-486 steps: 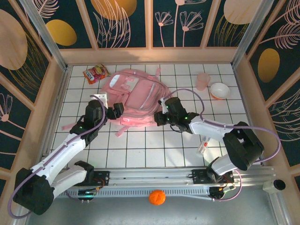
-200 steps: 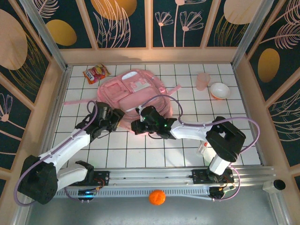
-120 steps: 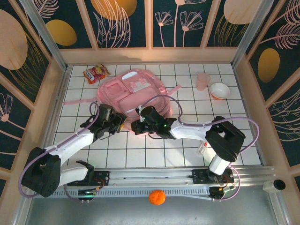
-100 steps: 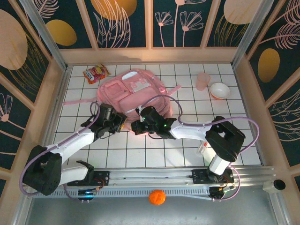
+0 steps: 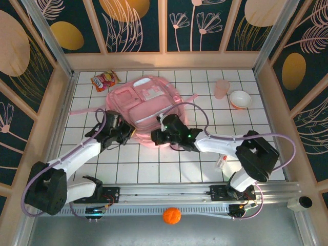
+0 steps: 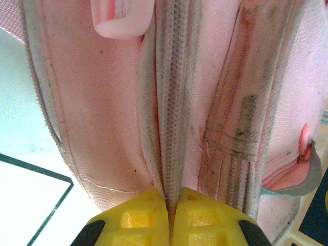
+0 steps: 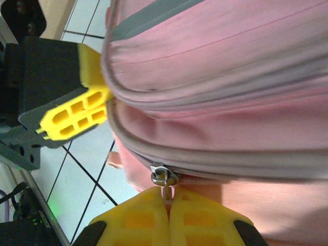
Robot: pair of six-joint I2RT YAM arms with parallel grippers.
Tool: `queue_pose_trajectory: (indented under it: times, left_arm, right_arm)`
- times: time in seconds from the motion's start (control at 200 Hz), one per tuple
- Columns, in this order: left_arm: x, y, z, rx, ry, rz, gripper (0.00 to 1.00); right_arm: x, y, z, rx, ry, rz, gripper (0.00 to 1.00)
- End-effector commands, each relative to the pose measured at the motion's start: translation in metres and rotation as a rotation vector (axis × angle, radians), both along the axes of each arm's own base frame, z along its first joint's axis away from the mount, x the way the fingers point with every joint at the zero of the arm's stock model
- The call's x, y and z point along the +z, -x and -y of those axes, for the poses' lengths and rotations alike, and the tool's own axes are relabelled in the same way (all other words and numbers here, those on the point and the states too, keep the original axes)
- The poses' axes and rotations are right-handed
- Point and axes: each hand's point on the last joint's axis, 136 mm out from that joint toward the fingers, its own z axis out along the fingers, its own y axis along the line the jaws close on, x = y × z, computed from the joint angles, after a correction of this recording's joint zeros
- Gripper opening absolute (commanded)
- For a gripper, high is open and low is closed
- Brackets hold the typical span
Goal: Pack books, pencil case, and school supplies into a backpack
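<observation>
White-tiled worktop [image 5: 154,164], pink backpack [image 5: 146,105] lying flat: at its near edge, left hand [image 6: 170,205] pinches the backpack along its zipper line, right hand [image 7: 168,197] pinches the zipper pull [image 7: 164,177].

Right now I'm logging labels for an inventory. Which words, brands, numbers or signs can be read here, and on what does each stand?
No text can be read.
snack bag: print on its front, too small to read.
white oblong item: red marks, too small to read.
black housing: small white lettering, too blurred to read.
backpack: no lettering visible.
</observation>
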Motion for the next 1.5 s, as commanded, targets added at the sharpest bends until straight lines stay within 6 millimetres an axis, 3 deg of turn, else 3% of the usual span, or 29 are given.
queue_pose_trajectory:
  times: [0.0,0.18,0.365,0.52,0.565,0.651,0.756,0.876,1.066,1.496]
  left_arm:
    - [-0.002,-0.011,-0.048,0.094,-0.187,0.023,0.0]
    - [0.01,-0.02,-0.06,0.084,-0.27,0.06,0.0]
    - [0.027,-0.041,-0.088,0.11,-0.401,0.116,0.0]
    - [0.038,-0.068,-0.104,0.125,-0.459,0.142,0.0]
    - [0.044,-0.073,-0.104,0.12,-0.456,0.156,0.11]
    - [0.056,-0.073,-0.093,0.087,-0.403,0.187,0.3]
    - [0.067,-0.057,-0.081,0.079,-0.301,0.214,0.36]
    - [0.065,-0.029,-0.068,0.066,-0.234,0.205,0.38]
    - [0.04,0.001,-0.027,-0.012,-0.162,0.146,0.41]
    - [0.018,0.018,0.018,-0.128,-0.107,0.074,0.41]
  right_arm:
    - [-0.001,-0.011,0.035,-0.056,0.071,0.018,0.0]
    - [0.003,-0.006,0.031,-0.028,0.062,0.027,0.0]
    - [0.0,0.024,-0.013,0.069,0.025,0.015,0.0]
    - [0.003,0.038,-0.046,0.109,-0.028,0.007,0.0]
    - [0.004,0.039,-0.053,0.113,-0.036,0.007,0.0]
    - [0.005,0.035,-0.058,0.106,-0.043,0.008,0.0]
    - [0.01,0.029,-0.061,0.099,-0.049,0.016,0.0]
    - [0.015,0.025,-0.062,0.101,-0.051,0.028,0.0]
    - [0.015,0.022,-0.062,0.099,-0.039,0.031,0.0]
    - [0.017,0.021,-0.064,0.101,-0.042,0.036,0.0]
